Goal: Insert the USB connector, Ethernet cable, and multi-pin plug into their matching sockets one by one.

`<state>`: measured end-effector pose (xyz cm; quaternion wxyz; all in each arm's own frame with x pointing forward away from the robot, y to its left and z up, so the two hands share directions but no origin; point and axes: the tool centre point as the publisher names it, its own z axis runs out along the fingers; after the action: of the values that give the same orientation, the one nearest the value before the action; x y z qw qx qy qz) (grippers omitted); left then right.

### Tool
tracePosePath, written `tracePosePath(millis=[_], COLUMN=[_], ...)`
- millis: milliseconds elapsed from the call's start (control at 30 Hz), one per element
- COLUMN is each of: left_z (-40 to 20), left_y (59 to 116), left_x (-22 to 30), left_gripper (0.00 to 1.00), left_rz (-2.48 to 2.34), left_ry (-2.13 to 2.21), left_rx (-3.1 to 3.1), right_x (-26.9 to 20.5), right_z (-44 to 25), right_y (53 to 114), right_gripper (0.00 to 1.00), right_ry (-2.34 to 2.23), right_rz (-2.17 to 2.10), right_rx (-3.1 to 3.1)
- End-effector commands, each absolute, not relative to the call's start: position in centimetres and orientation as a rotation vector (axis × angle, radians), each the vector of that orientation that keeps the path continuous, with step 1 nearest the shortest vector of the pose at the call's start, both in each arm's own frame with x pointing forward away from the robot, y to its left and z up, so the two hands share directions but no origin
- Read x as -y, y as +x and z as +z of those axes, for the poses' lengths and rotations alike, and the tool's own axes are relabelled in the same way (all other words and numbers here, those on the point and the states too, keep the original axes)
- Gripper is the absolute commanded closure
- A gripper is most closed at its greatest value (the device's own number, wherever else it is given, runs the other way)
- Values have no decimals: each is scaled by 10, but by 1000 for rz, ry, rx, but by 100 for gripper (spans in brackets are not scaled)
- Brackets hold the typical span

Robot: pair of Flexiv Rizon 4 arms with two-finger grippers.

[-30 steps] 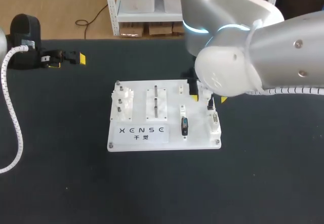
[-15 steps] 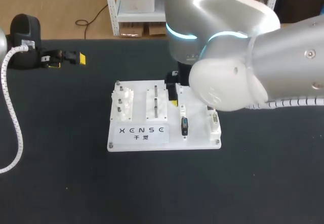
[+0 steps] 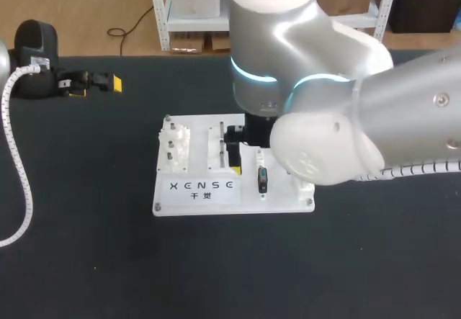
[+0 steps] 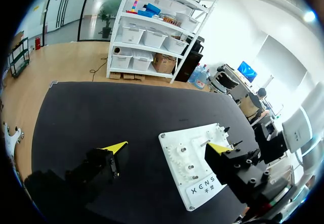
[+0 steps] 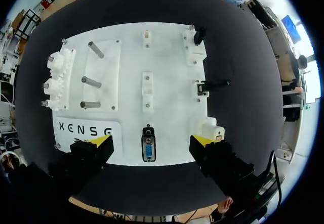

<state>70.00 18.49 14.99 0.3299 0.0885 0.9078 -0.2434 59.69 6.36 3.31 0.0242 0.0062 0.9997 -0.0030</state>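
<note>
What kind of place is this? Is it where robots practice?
Probably a robot lab, though I can't be sure. A big robot arm stretches over a black table, and its yellow-tipped tool hangs open above a white practice board with metal pegs on it.

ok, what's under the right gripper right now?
The white board, with its blue multi-pin connector below and between the right gripper's open fingers. The fingers are over the board's near part.

The white board [image 3: 277, 202] bears one line of dark capital letters [image 3: 201, 185] on its front left part, with two smaller characters [image 3: 202, 196] just beneath them.
</note>
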Motion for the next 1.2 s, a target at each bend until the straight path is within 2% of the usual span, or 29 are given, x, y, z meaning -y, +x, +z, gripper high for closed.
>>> tracePosePath(millis=[33,333,367,400,467,900,1200], left_z=[150,150,150,150,150,150,150], left_y=[700,700,700,700,700,700,700], left_x=[-185,-185,-185,-185,-185,-185,-185], left_gripper=[0,0,0,0,0,0,0], left_rz=[-636,-636,-636,-636,-636,-636,-636], left_ry=[231,231,231,231,231,231,231], left_rx=[-2374,-2374,-2374,-2374,-2374,-2374,-2374], right_x=[-64,-65,-65,-65,-65,-65,-64], right_z=[23,19,18,18,18,13,10], right_y=[595,593,592,592,592,587,591], right_gripper=[0,0,21,48,55,67,71], right_ry=[-3,-46,-47,-49,-56,-71,-46], right_rz=[19,50,49,49,46,35,44], right_rx=[-3103,-3114,-3114,-3114,-3113,-3115,-3129])
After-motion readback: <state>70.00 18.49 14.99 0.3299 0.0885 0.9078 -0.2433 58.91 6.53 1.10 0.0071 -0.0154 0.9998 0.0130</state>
